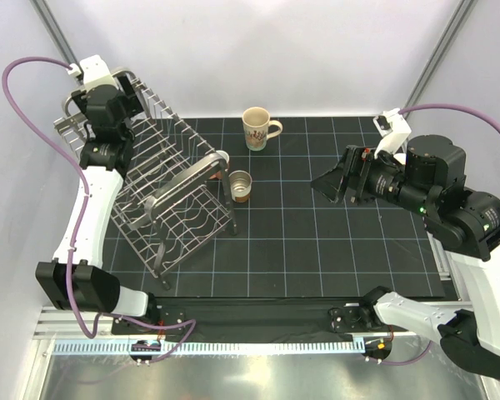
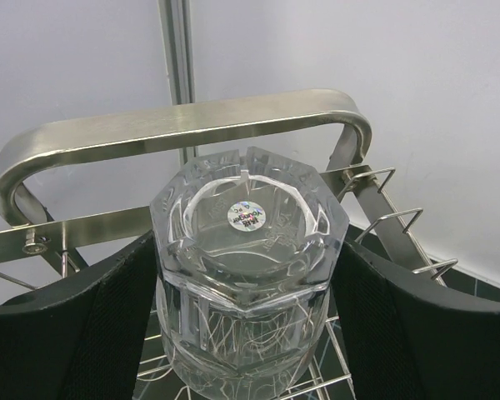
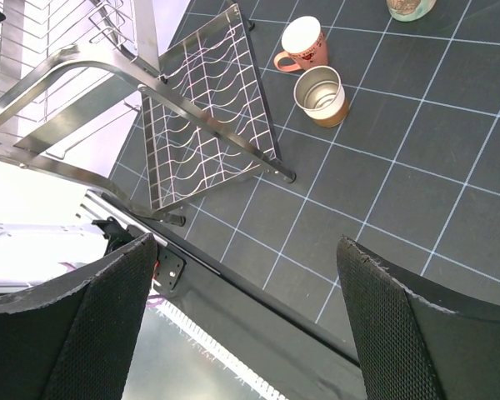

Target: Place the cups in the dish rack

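**One clear glass (image 2: 248,217) gripped over the dish rack (image 1: 187,177)**

It is pinched base up between the fingers of the left gripper (image 2: 247,333), by its far handle (image 2: 183,117). The right gripper (image 3: 246,325) is spread, empty, at the right. The salmon-pink mug (image 3: 302,42) and brown-based cup (image 3: 322,94) are set beside the rack

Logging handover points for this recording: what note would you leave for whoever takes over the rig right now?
Left gripper: shut on the clear glass over the dish rack, far end.
Right gripper: open, empty, above the mat.
Done: no cup seen set down in the rack.
To do: place the glass; cream mug, salmon-pink mug and small brown-based cup stand on the mat. No tumbler in view.
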### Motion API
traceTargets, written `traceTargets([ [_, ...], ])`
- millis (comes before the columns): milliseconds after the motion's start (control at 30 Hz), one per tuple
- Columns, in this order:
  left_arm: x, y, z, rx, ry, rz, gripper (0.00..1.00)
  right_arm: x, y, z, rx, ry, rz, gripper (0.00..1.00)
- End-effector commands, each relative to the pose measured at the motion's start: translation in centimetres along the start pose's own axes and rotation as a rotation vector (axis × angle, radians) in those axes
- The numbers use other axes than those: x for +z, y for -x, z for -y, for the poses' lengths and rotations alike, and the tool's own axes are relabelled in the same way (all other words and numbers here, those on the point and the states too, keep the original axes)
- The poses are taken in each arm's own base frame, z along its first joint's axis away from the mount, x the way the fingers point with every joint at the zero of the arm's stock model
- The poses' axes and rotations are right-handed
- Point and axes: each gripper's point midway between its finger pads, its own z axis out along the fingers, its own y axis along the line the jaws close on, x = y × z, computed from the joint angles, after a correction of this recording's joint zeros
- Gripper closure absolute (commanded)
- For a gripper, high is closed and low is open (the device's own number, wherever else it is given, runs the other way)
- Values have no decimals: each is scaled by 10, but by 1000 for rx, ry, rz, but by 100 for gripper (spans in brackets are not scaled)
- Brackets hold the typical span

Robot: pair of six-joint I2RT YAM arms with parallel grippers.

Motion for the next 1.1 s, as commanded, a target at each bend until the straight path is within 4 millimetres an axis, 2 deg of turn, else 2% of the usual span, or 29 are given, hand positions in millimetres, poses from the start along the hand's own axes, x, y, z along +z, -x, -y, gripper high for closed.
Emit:
traceTargets([
  [0, -10, 27, -5, -36, 2, 80, 21, 3, 8, -6, -13, 36, 28, 12],
  [33, -10, 28, -5, -36, -1, 80, 2, 3, 7, -5, -14, 31, 28, 11],
  [367, -23, 36, -4, -49, -38, 75, 0, 5, 6, -5, -9, 38, 23, 7],
  [500, -44, 53, -5, -139, -71, 95, 0, 3, 5, -1, -7, 20, 32, 2],
  [600, -60, 55, 13, -183, -159, 83, 0, 2, 9, 4, -16, -4, 59, 0],
  [633, -70, 60, 17, -191, -184, 92, 0, 3, 11, 5, -30, -7, 68, 0],
  [667, -82, 61, 33, -184, -243, 86, 0, 3, 11, 5, -35, -10, 69, 0],
  [733, -106, 74, 40, -158, -300, 112, 0, 8, 11, 9, -48, -18, 74, 0],
  [767, -117, 76, 43, -156, -326, 113, 0, 10, 11, 10, -54, -24, 77, 0],
  [800, -133, 73, 55, -149, -391, 94, 0, 14, 10, 13, -54, -34, 71, 0],
  [833, -144, 72, 59, -163, -429, 81, 0, 16, 14, 21, -52, -80, 97, 0],
  [867, -163, 78, 57, -187, -480, 88, 0, 18, 16, 27, -43, -110, 109, 0],
  [900, -180, 76, 67, -194, -572, 67, 0, 21, 17, 45, -22, -201, 135, 0],
  [933, -193, 67, 68, -193, -615, 27, 0, 20, 26, 64, 2, -312, 191, 0],
  [967, -212, 67, 62, -224, -657, 21, 0, 22, 28, 72, -1, -351, 208, 0],
  [1000, -229, 62, 65, -224, -734, -1, 0, 29, 33, 78, -14, -378, 227, 0],
  [1033, -241, 54, 61, -219, -761, -28, 0, 31, 37, 89, -31, -432, 242, 0],
  [1067, -259, 59, 48, -217, -786, 1, 0, 33, 44, 94, -44, -470, 250, 0],
])
